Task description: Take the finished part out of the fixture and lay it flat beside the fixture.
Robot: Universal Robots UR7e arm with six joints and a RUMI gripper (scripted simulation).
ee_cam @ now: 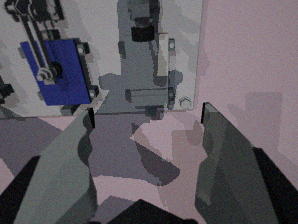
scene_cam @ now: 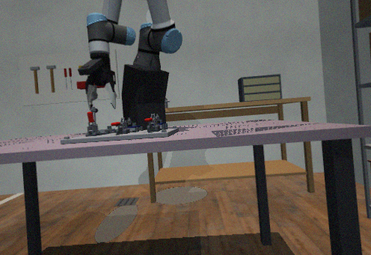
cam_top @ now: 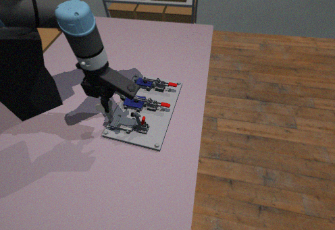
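You have the two-jaw gripper [scene_cam: 101,99] hovering with jaws open and empty above the grey slotted finished part [ee_cam: 145,75], which sits in the grey fixture plate [cam_top: 165,127] under a raised red-handled clamp [cam_top: 143,119]; grasping, lifting and laying it on the pink tabletop [cam_top: 101,181] remain.

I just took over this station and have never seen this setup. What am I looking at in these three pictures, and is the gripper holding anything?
One robot arm works at a pink table. The top view looks down from above, the exterior view from the side, the wrist view out between the fingers. A grey fixture plate carries three toggle clamps with red handles. Two clamps hold blue blanks; the third clamp's handle stands up over the grey finished part. The gripper hangs open above the plate's edge, holding nothing.
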